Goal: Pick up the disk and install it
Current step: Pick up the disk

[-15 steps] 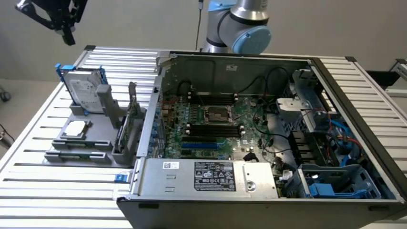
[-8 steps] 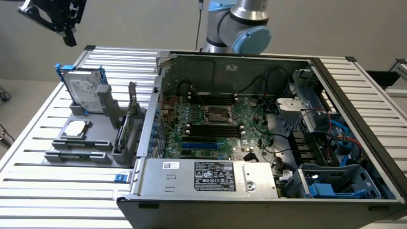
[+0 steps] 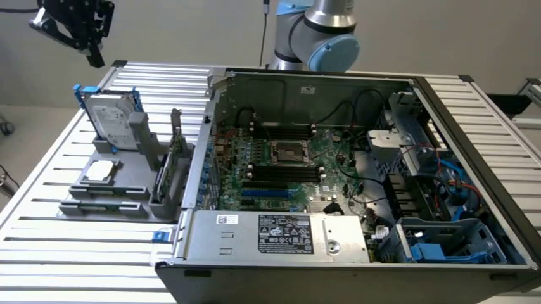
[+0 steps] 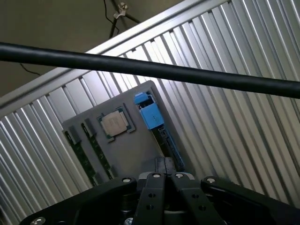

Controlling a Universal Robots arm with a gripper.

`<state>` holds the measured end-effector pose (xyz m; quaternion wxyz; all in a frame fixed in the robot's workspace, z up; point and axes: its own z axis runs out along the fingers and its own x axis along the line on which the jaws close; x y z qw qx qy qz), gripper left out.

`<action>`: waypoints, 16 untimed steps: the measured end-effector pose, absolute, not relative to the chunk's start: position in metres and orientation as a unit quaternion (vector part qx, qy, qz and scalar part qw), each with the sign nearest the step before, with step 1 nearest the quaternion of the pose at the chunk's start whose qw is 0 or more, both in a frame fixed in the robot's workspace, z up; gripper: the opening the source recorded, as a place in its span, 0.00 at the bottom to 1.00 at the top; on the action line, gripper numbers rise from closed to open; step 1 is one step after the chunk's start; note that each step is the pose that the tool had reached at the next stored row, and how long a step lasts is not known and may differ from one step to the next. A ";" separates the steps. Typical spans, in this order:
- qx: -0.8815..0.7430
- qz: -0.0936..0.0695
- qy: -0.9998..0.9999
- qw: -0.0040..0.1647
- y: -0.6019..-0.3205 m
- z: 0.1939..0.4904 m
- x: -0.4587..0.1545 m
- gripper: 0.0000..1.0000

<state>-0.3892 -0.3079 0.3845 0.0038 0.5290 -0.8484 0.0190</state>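
The disk (image 3: 114, 120), a silver-grey drive with a white label in a blue carrier, stands upright in a grey holder (image 3: 110, 190) on the exterior view's left. My black gripper (image 3: 95, 60) hangs in the air above the disk and a little toward the exterior view's left, well apart from it. In the wrist view the disk (image 4: 150, 114) appears edge-on from above, its blue carrier end uppermost. My gripper (image 4: 165, 177) has its fingers pressed together, shut on nothing.
The open computer case (image 3: 473, 126) fills the middle and right of the slatted metal table (image 3: 50, 253), with a silver power-supply box (image 3: 279, 234) at its front. A small square chip (image 3: 100, 170) lies on the grey holder. A black cable (image 4: 140, 68) crosses the wrist view.
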 end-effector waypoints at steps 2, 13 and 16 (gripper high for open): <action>0.531 0.019 -0.847 0.003 -0.307 0.382 -0.392 0.11; 0.588 0.018 -0.809 0.001 -0.306 0.378 -0.393 0.11; 0.604 0.018 -0.796 0.000 -0.306 0.377 -0.393 0.11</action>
